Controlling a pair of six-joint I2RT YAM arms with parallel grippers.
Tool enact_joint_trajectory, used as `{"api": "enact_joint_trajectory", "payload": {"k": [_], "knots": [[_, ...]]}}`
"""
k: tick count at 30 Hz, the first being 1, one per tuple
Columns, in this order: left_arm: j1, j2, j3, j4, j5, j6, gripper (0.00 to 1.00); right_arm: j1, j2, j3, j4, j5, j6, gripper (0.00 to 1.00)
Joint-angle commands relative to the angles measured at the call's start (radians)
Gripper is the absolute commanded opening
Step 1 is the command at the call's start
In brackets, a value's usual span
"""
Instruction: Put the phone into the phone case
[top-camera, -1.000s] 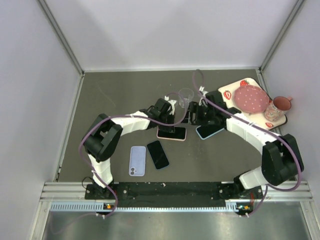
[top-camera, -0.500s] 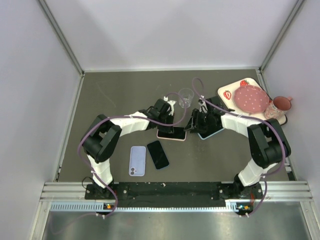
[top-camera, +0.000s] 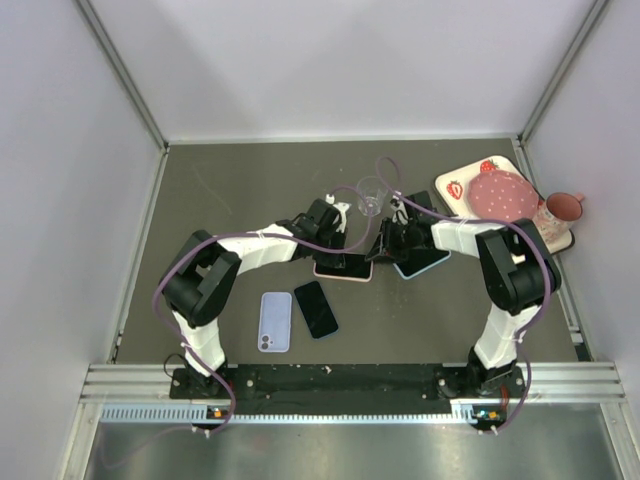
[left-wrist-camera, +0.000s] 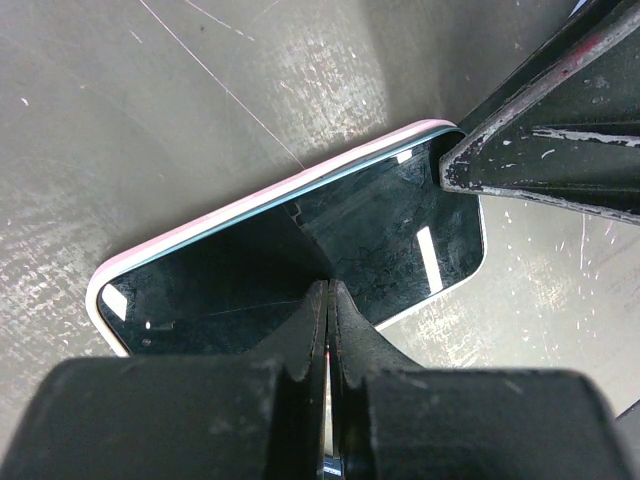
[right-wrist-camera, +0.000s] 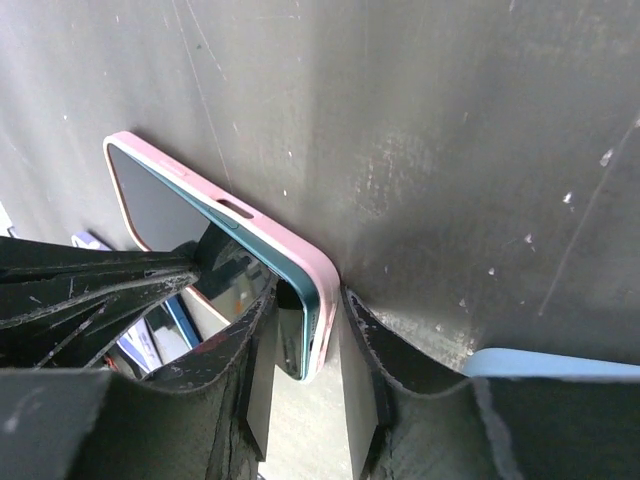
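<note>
The phone lies screen up in a pink phone case at mid-table. Its dark glass sits inside the pink rim. My left gripper is shut, its tips resting on the screen, with nothing between them. My right gripper straddles the phone's right corner. One finger touches the pink case from outside. The other finger stands a little off the screen, so the jaws are narrow but open. A teal phone edge shows along the case rim.
A light-blue case lies just right of the right gripper. A lavender phone and a black phone lie nearer the bases. A clear glass stands behind the left gripper. At far right stand a tray, a pink plate and a cup.
My right gripper has come down onto the phone's right corner and its jaws have narrowed around it. The left gripper and the phone have stayed put.
</note>
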Motion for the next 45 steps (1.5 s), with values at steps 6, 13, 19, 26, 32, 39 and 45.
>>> {"api": "enact_joint_trajectory", "payload": {"k": [6, 13, 19, 26, 32, 39, 45], "knots": [[-0.011, 0.032, -0.051, -0.147, -0.071, 0.030, 0.00, 0.006, 0.082, 0.006, 0.000, 0.091, -0.022, 0.19], [-0.014, 0.038, -0.049, -0.149, -0.076, 0.030, 0.00, 0.020, 0.109, 0.024, -0.083, 0.171, -0.068, 0.13], [-0.014, 0.050, -0.037, -0.160, -0.103, 0.030, 0.00, 0.065, 0.136, 0.046, -0.133, 0.260, -0.095, 0.06], [-0.015, 0.038, -0.031, -0.169, -0.112, 0.035, 0.00, 0.117, 0.158, 0.095, -0.208, 0.387, -0.122, 0.01], [-0.015, 0.029, -0.029, -0.170, -0.125, 0.038, 0.00, 0.129, 0.195, 0.121, -0.270, 0.495, -0.147, 0.00], [-0.017, 0.018, -0.028, -0.174, -0.135, 0.038, 0.00, 0.213, 0.149, 0.118, -0.297, 0.723, -0.179, 0.00], [-0.018, 0.003, -0.031, -0.164, -0.146, 0.037, 0.00, 0.285, 0.096, 0.124, -0.302, 0.849, -0.194, 0.00]]}}
